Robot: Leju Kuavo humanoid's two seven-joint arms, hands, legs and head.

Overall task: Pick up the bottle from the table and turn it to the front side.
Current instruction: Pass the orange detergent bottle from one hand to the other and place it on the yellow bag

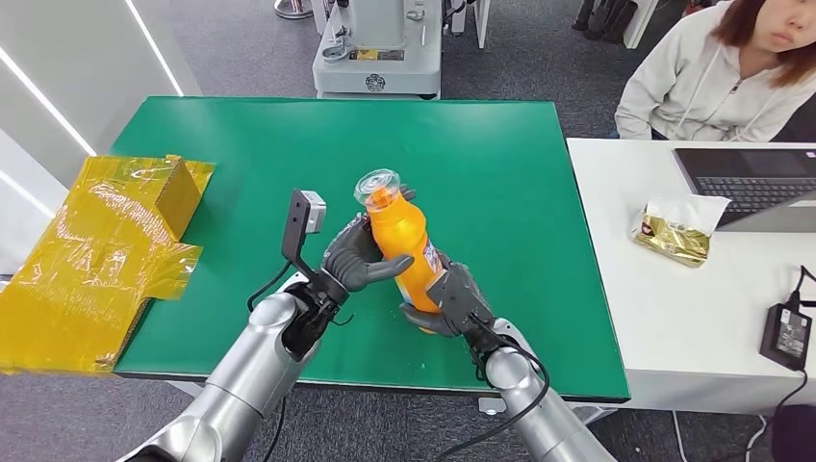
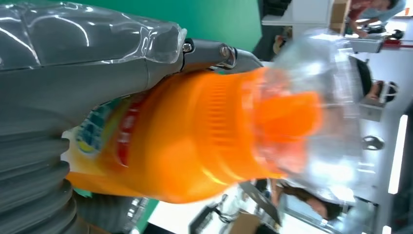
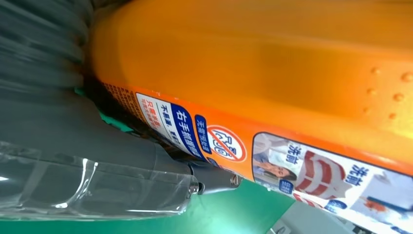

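Glossy orange plastic bottle (image 1: 400, 241), clear cap; matt green table (image 1: 250, 144).

The green tabletop (image 1: 241, 144) in front of me carries a box covered in yellow tape (image 1: 91, 260) on its left end; the box overhangs the left edge. Just beside the green surface, on my right, stands a white tabletop (image 1: 674, 318). On it lie a gold packet (image 1: 674, 234), a laptop (image 1: 755, 183) and a black power adapter (image 1: 787, 335).
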